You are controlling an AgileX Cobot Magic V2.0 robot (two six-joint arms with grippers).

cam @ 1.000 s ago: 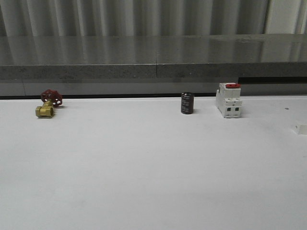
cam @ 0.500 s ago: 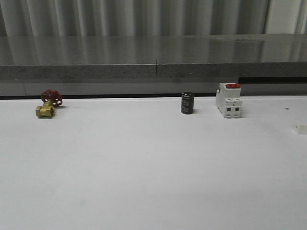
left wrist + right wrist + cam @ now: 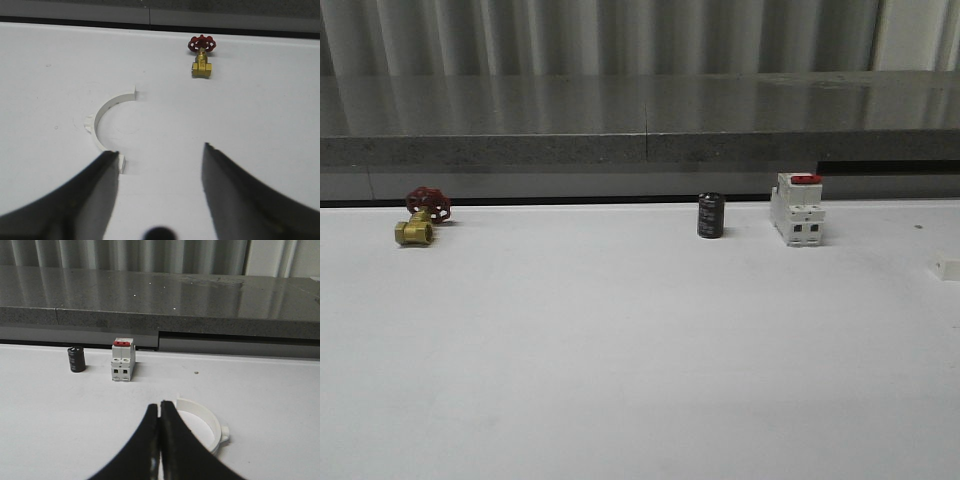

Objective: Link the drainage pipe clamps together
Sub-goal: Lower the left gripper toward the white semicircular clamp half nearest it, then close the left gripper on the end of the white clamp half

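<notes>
Lying apart on the white table (image 3: pixel 620 350), both clamp halves are waiting: one half (image 3: pixel 107 125) before the half-open left gripper (image 3: pixel 160 155), the other half (image 3: pixel 205 425) behind the closed, empty right gripper (image 3: pixel 160 410). Nothing is joined yet.

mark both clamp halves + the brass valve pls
clamp half near the left claw (image 3: pixel 102 111), left wrist view, on the curved band.
clamp half near the right claw (image 3: pixel 212 421), right wrist view, on the band's top edge.
brass valve (image 3: pixel 202 69), left wrist view, on the brass body below the red handwheel.
</notes>
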